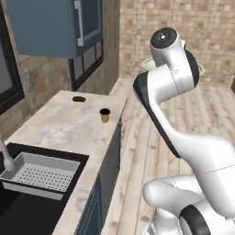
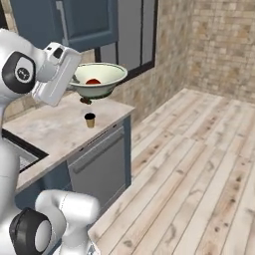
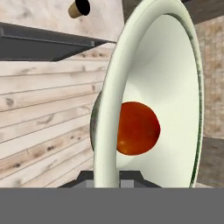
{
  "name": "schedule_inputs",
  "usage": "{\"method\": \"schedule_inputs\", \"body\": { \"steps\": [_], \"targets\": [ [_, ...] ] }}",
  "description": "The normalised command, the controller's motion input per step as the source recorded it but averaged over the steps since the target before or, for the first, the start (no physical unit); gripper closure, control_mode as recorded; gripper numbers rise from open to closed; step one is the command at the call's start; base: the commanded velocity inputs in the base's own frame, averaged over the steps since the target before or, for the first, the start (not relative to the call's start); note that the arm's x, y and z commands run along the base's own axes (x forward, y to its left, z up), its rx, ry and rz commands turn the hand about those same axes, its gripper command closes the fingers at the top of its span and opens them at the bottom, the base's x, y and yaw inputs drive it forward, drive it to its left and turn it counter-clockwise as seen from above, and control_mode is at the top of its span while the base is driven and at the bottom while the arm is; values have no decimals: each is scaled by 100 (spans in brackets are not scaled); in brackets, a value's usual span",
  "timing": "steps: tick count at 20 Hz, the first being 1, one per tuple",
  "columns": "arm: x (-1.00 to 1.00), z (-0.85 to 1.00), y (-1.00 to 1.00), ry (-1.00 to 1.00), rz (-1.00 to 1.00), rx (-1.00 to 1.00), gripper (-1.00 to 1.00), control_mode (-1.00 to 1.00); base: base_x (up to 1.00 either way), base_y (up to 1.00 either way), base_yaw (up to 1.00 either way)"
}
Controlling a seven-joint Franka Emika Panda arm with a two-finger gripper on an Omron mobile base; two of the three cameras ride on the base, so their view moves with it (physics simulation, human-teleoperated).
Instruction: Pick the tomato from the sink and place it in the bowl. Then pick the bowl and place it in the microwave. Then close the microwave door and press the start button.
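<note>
My gripper (image 2: 75, 82) is shut on the rim of the pale greenish-white bowl (image 2: 102, 78) and holds it in the air above the floor in front of the counter. The red-orange tomato (image 2: 93, 81) lies inside the bowl. In the hand view the bowl (image 3: 168, 83) stands on edge, its rim running down between my fingertips at the gripper (image 3: 107, 178), with the tomato (image 3: 136, 128) resting against its inner wall. From the left base view, parts of the bowl's rim (image 1: 148, 64) peek out behind my arm. The black sink (image 1: 25, 213) lies at the lower left.
A grey strainer tray (image 1: 42, 176) sits in the sink beside the faucet (image 1: 6, 159). A small brown cup (image 2: 89, 120) and a dark flat object (image 1: 79, 98) stand on the marble counter (image 1: 55, 124). Blue cabinets (image 1: 50, 25) hang above. Open wooden floor (image 2: 199, 164) lies to the right.
</note>
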Motion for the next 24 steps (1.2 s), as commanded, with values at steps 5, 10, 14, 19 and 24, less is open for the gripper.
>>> {"method": "schedule_inputs", "body": {
  "steps": [5,10,14,19,24],
  "targets": [
    [0,0,0,0,0,0,100,100,-16,-7,-45],
    [0,0,0,0,0,0,100,100,-18,-8,-50],
    [0,0,0,0,0,0,100,100,-13,-12,-49],
    [0,0,0,0,0,0,100,100,-15,-18,-50],
    [0,0,0,0,0,0,100,100,-18,-46,-59]
  ]
}}
